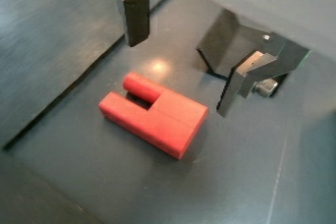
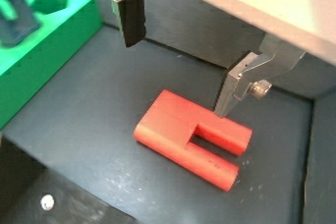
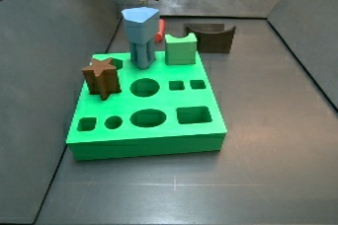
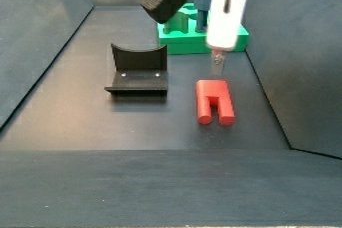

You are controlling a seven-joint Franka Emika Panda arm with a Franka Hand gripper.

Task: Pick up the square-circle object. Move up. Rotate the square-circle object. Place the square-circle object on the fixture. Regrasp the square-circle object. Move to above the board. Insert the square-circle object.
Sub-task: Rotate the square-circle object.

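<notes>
The red square-circle object (image 1: 152,116) lies flat on the dark floor, and also shows in the other wrist view (image 2: 191,140) and in a side view (image 4: 214,101). My gripper (image 1: 184,71) hangs above it, open and empty, with one finger (image 2: 128,17) on each side and nothing between them. In a side view the gripper (image 4: 215,62) is just above the red piece. The dark fixture (image 4: 136,72) stands beside the piece, apart from it, and also shows in a wrist view (image 1: 243,41). The green board (image 3: 145,106) lies further along the floor. In that side view the red piece is visible.
On the board stand a tall blue peg (image 3: 141,37), a brown star peg (image 3: 102,76) and a green notched block (image 3: 181,47). The fixture (image 3: 211,37) sits behind them. Dark walls ring the floor, and a corner of the board (image 2: 39,51) shows near the gripper.
</notes>
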